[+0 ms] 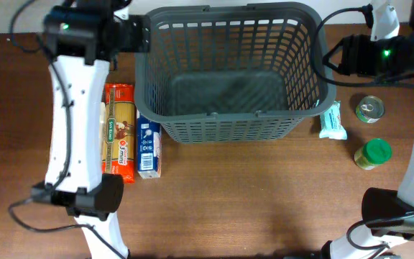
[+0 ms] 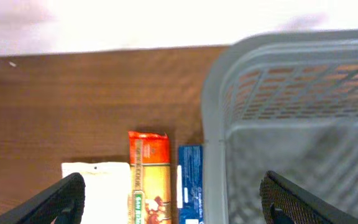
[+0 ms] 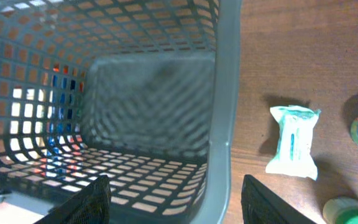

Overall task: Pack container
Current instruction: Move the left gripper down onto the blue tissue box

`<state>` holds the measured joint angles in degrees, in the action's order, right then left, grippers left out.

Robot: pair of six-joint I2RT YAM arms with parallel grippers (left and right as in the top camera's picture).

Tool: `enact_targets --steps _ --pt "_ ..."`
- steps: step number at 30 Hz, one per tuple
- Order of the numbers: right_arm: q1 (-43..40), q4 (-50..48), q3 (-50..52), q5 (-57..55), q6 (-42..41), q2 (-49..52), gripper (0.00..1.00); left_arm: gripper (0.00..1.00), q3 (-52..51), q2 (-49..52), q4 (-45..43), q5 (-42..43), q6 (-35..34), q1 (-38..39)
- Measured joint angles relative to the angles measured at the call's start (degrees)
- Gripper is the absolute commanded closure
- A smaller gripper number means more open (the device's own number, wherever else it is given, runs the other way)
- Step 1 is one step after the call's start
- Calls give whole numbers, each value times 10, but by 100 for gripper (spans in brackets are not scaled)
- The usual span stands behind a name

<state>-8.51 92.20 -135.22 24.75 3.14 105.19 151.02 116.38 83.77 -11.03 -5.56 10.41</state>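
The container (image 1: 230, 21), a large dark grey slotted basket, stands at the back middle of the table with nothing inside. My left gripper (image 1: 141, 34) is at its left rim. In the left wrist view this gripper (image 2: 178, 202) is open wide and holds nothing, with the basket's rim (image 2: 213, 124) between its fingers. My right gripper (image 1: 330, 56) is at the basket's right rim. In the right wrist view it (image 3: 178, 202) stands open astride the rim (image 3: 221, 124), one finger inside the basket and one outside, neither touching.
Left of the basket lie an orange pasta pack (image 1: 118, 133), a blue box (image 1: 148, 147) and a white pack (image 2: 98, 186). To its right are a teal and white packet (image 1: 333, 121), a tin can (image 1: 370, 109) and a green-lidded jar (image 1: 373, 153).
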Motion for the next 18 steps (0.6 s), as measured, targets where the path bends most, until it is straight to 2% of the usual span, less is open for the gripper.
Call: enact_targets --steps 8,11,12,16,18 --pt "0 22 0 -37 3 -73 34 17 -2 -96 17 -15 -1 -5" --pt "0 37 0 -56 -5 -124 29 16 -35 -152 16 -17 -3 -19" --pt "0 39 0 -66 -9 -141 26 16 -54 -174 15 -18 -3 -25" --pt "0 47 3 -152 -57 -217 4 13 -167 -267 13 -21 -12 -54" --pt "0 48 13 -209 -89 -254 1 13 -233 -305 17 -21 -17 -66"
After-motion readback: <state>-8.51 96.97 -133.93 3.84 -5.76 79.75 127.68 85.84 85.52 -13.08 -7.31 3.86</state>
